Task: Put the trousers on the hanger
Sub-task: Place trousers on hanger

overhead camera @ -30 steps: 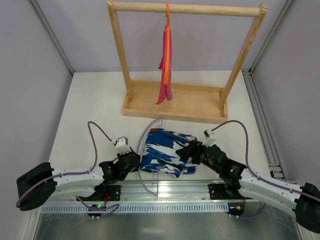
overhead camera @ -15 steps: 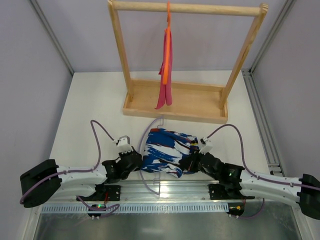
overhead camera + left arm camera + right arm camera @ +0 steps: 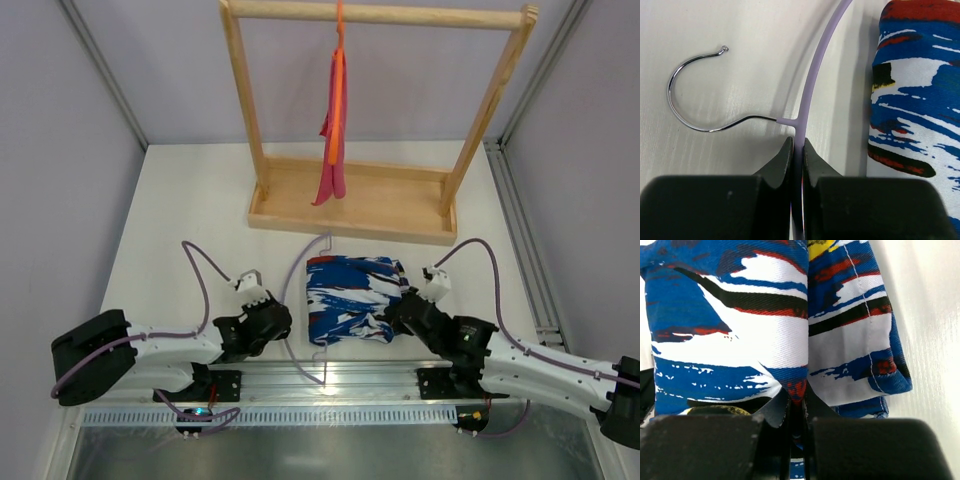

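The trousers [image 3: 352, 298], in a blue, white, red and black print, lie folded on the white table between my two arms. My right gripper [image 3: 392, 318] is at their right near edge, shut on a pinched fold of the cloth [image 3: 765, 340]; the jaws [image 3: 797, 397] clamp a blue and red tuck. The pale lilac hanger [image 3: 292, 268] curves along the trousers' left side. My left gripper [image 3: 285, 322] is shut on its thin bar [image 3: 812, 80], just behind the joint where the silver hook [image 3: 690, 90] branches off. The trousers' edge [image 3: 912, 100] lies to the right of that bar.
A wooden rack [image 3: 350, 205] with a tray base stands at the back of the table. An orange hanger with pink cloth [image 3: 335, 130] hangs from its top rail. A metal rail [image 3: 330, 385] runs along the near edge, by the arm bases.
My right gripper has closed on the trousers' edge. The bundle now lies flatter, squarer and a little further right. My left gripper, still holding the hanger, has shifted slightly right.
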`<state>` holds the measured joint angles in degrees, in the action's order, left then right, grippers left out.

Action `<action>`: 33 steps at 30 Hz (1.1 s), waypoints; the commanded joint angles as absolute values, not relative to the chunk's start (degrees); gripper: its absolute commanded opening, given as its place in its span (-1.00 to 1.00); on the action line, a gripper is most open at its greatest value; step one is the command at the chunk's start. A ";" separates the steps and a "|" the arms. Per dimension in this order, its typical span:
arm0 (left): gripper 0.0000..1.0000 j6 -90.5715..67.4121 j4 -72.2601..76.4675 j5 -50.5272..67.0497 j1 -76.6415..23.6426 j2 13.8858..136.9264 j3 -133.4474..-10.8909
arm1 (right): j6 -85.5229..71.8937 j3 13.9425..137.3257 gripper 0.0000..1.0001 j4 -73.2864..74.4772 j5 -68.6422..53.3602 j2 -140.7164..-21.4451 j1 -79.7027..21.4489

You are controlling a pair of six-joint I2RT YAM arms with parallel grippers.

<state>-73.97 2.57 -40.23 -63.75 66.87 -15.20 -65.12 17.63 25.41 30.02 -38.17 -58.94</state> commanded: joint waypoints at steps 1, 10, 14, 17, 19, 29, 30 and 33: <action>-0.99 -76.99 -8.96 -45.17 -62.93 67.33 -13.27 | -66.63 15.83 -0.86 29.55 38.68 -38.14 -57.57; -0.99 -72.16 -9.32 -45.88 -62.93 60.47 -13.01 | -58.02 16.51 0.06 23.97 30.67 -34.99 -57.57; -0.99 -70.84 -7.92 -45.27 -62.84 58.98 -12.13 | -54.94 21.88 0.04 30.32 34.62 -32.78 -56.26; -0.99 -69.96 -7.74 -44.74 -62.58 59.06 -12.13 | -51.79 22.24 0.06 30.77 33.58 -32.08 -52.48; -0.99 -69.61 -7.39 -44.39 -62.49 58.89 -11.95 | -49.49 21.63 0.08 27.79 30.33 -32.17 -49.33; -0.99 -65.22 -0.18 -39.38 -62.40 58.36 -10.81 | -43.32 16.71 0.10 11.44 14.86 -46.31 -39.29; -1.00 -64.87 -0.18 -37.98 -62.40 58.10 -10.81 | -44.64 15.92 0.07 9.69 13.90 -46.41 -39.20; -0.99 -63.72 2.20 -36.65 -62.40 57.04 -10.72 | -47.71 10.65 -0.30 3.90 9.07 -43.35 -39.55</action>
<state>-66.30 -0.25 -39.11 -62.48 58.11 -11.75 -45.91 13.96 12.69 15.40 -46.11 -39.51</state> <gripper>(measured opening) 0.052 0.400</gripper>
